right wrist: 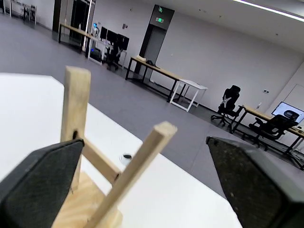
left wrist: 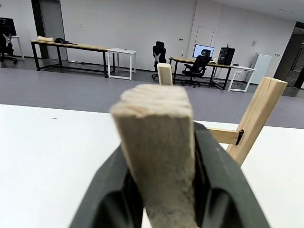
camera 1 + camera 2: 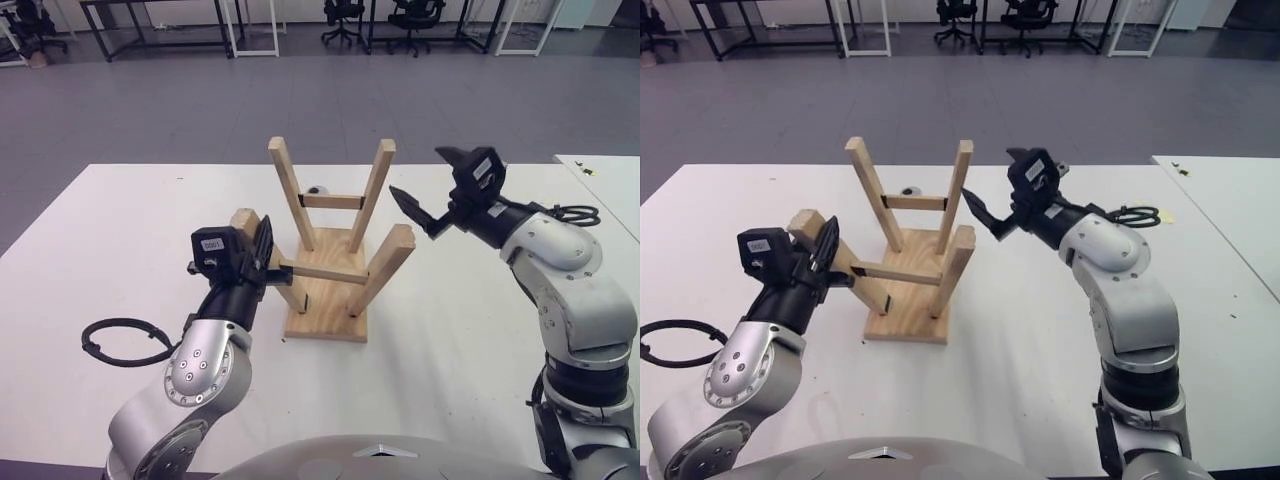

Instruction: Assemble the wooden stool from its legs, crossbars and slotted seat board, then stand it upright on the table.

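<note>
1. Since the stool (image 3: 388, 262) is not yet upright, it sits inverted at centre frame, with the slotted seat board (image 3: 325, 318) flat on the tabletop (image 3: 120, 230) and four legs pointing up.
2. Left claw (image 3: 264, 248): clenched on the tip of the near-left leg (image 2: 159, 142), probably to steady or tip the assembly.
3. Right claw (image 3: 416, 172): released and spread wide, hovering right of centre beside the far-right leg (image 3: 372, 195) without contact, seemingly poised for a second hold.
4. Appearance: pale, unfinished wood. The legs splay outward, crossbars (image 3: 332, 201) join them in pairs, and the stool appears fully assembled.
</note>
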You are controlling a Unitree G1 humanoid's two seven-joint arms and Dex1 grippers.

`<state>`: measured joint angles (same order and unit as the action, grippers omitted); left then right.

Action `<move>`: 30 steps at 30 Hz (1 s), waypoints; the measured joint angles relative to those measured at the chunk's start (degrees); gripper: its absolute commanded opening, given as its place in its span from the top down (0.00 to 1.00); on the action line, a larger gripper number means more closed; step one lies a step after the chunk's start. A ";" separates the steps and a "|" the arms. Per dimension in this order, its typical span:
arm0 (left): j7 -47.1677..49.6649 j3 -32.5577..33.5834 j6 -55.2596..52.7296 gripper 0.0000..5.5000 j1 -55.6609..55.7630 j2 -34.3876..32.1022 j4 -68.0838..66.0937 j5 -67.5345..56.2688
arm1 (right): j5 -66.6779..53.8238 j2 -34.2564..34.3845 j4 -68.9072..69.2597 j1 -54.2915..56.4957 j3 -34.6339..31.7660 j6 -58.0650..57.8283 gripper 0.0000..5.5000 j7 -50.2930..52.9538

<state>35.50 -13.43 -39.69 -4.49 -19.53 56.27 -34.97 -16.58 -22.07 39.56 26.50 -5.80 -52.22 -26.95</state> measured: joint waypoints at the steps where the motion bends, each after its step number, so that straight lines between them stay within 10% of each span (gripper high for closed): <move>1: -0.58 0.02 -0.10 0.81 1.15 1.16 -1.21 0.92 | -1.45 2.67 1.62 4.28 -0.22 -4.31 0.12 2.51; 6: -2.71 -1.20 -0.20 0.81 8.80 9.20 -10.02 5.10 | 0.53 11.45 5.10 20.44 4.68 -20.79 0.12 16.28; 18: -7.61 -9.26 -3.64 0.81 14.18 16.98 -14.74 15.88 | 18.80 -8.85 -3.33 12.41 47.21 -12.54 0.12 17.76; 26: -9.98 -10.55 -3.48 0.81 14.07 19.38 -17.39 19.96 | 25.38 -8.02 -5.67 2.63 45.42 -1.14 0.12 19.32; 30: -13.88 -11.38 -3.50 0.65 14.18 18.83 -19.56 21.88 | 26.77 -6.13 -8.19 2.02 42.84 0.77 0.12 18.89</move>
<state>21.61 -24.82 -43.19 9.69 -0.70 36.72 -13.09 10.20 -28.20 31.37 28.52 37.04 -51.45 -8.06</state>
